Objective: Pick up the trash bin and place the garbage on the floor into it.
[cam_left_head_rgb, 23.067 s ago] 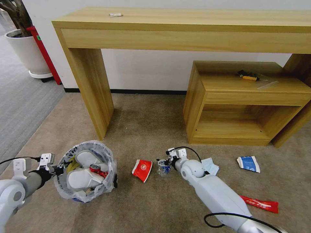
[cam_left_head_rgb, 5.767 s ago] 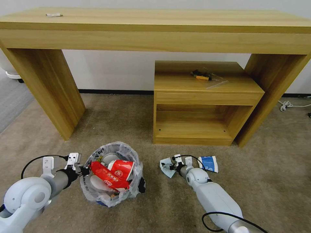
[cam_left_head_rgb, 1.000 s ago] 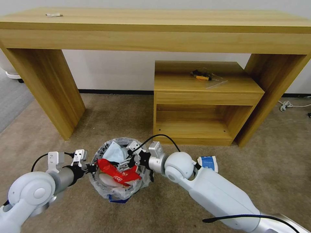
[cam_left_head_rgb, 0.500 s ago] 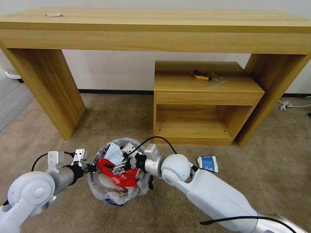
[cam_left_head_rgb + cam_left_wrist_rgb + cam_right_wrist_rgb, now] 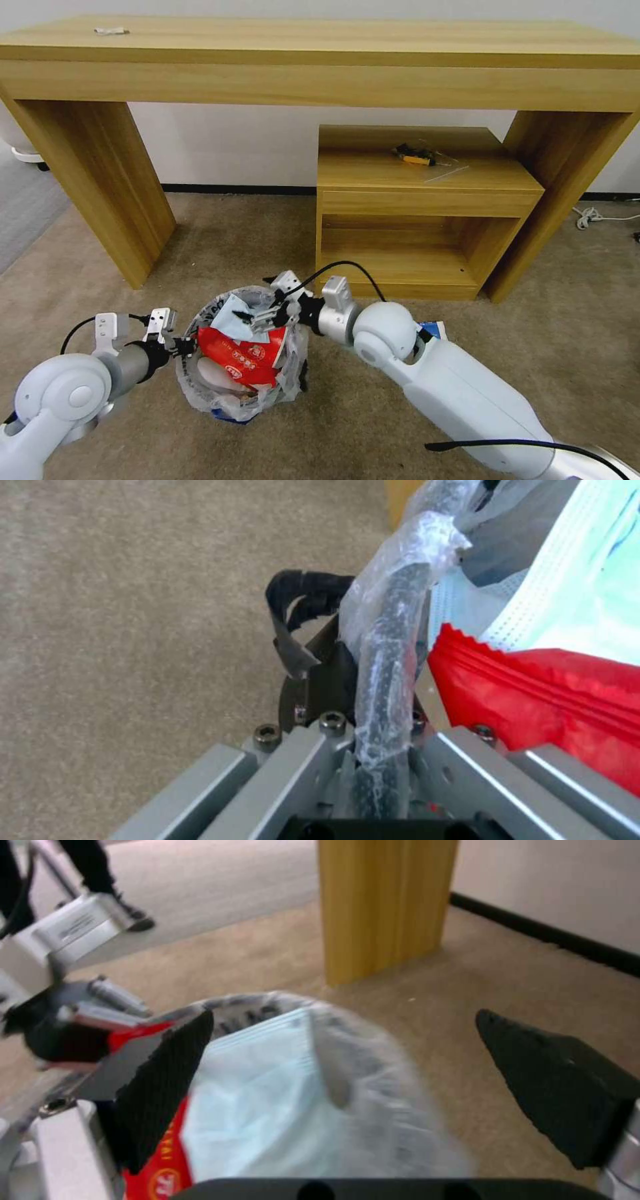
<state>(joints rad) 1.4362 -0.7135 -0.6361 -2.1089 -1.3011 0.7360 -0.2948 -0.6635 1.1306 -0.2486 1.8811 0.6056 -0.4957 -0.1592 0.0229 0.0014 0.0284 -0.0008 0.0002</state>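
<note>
The trash bin [image 5: 220, 393], with a crinkled plastic liner, sits on the beige floor [image 5: 547, 347] at the lower left. My left gripper [image 5: 185, 347] is shut on its near-left rim [image 5: 387, 670]. Inside lie a light-blue mask [image 5: 235, 312], a red wrapper [image 5: 240, 357] and something white beneath. My right gripper [image 5: 257, 320] hovers open over the bin's far right edge with nothing in it; its wrist view shows the pads [image 5: 163, 1080] wide apart above the mask [image 5: 267, 1100]. A blue wrapper [image 5: 437, 327] lies on the floor behind my right arm.
A long wooden table [image 5: 320, 60] spans the back, its left leg [image 5: 100, 187] beyond the bin. A low wooden shelf unit [image 5: 420, 213] stands under it on the right. A white cable [image 5: 593, 217] lies at the far right by the wall.
The right gripper has lifted up and back out of the bin over the last second. The mask, on the floor under that gripper seconds ago, now rests in the bin.
</note>
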